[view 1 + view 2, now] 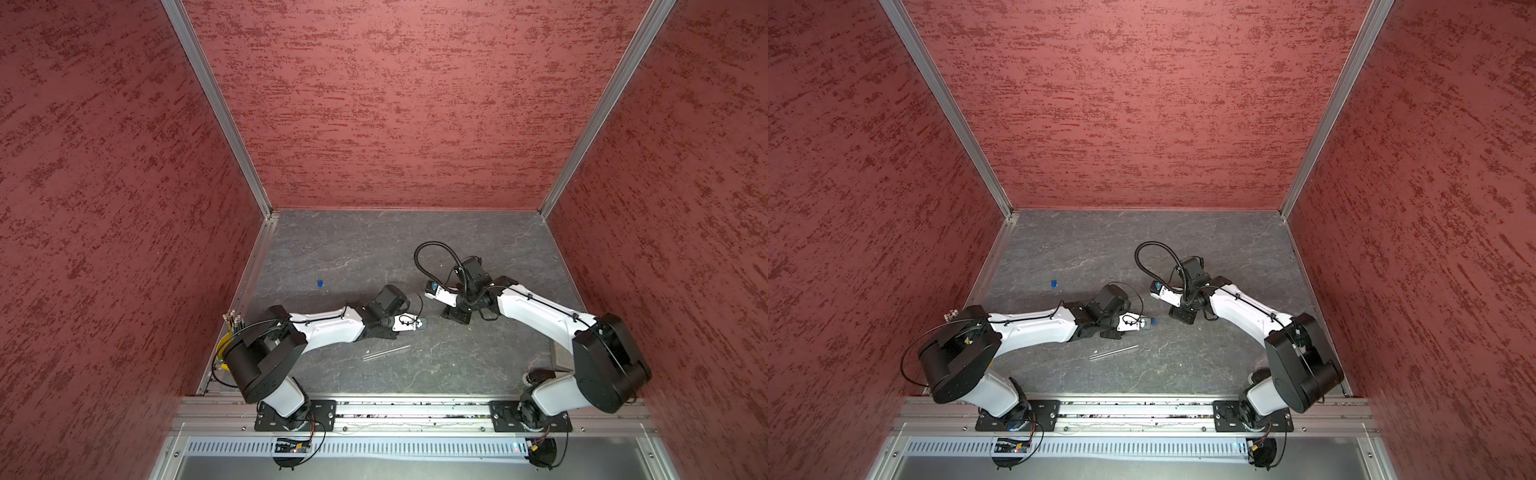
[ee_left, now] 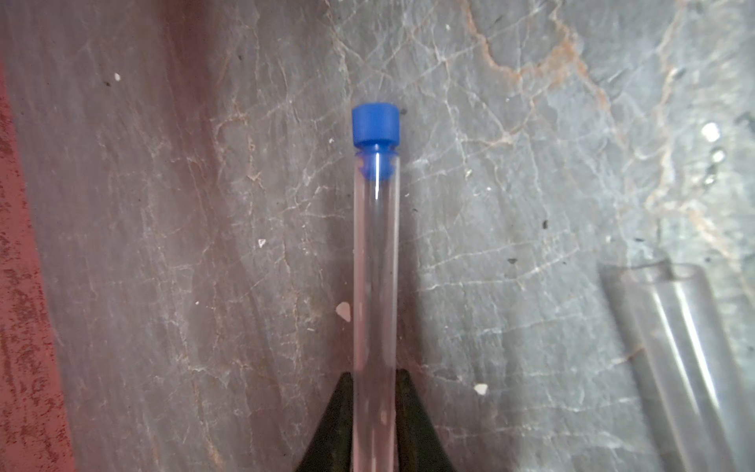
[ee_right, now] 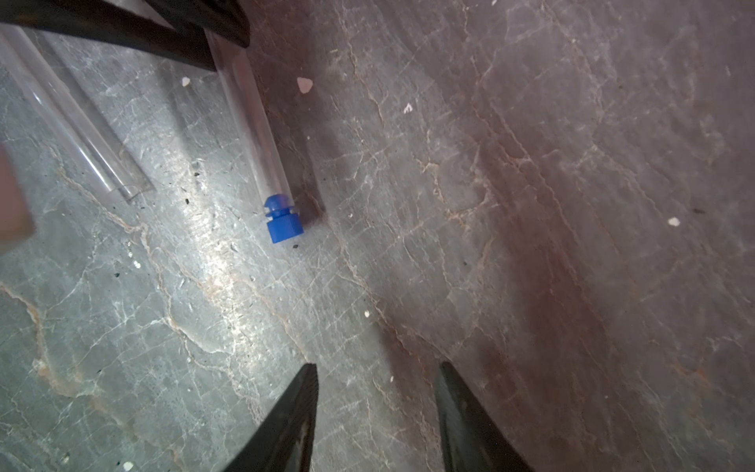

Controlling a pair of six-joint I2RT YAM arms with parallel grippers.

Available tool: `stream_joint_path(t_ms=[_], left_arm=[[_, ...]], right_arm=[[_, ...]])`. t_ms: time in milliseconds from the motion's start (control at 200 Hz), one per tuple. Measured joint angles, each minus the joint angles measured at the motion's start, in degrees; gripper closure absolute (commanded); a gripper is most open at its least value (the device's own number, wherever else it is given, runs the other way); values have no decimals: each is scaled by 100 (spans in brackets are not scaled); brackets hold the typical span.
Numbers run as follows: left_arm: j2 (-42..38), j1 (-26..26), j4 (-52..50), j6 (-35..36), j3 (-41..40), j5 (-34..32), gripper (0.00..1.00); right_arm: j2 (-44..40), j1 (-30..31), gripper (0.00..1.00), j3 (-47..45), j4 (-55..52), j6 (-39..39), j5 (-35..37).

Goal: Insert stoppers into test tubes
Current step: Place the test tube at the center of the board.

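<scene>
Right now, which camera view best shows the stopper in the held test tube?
Left wrist view: the stopper sits large, mid-frame, its plug visibly inside the tube. The right wrist view shows the stopper smaller; a top view, only a blue dot.

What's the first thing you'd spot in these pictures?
The bright blue stopper pops out first: it is plugged into the end of a clear tube pinched in the left claw. A second blue stopper sits alone on the grey table beyond the left arm, and an unplugged tube lies flat beside that arm. The right claw hangs open and empty.
</scene>
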Motion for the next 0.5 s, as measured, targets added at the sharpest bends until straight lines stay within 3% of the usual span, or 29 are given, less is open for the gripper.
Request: stream_joint_path(t_ms=[501], left_arm=[[245, 166, -24, -254, 72, 304, 75]], right_arm=[[0, -4, 50, 0, 0, 2, 2]])
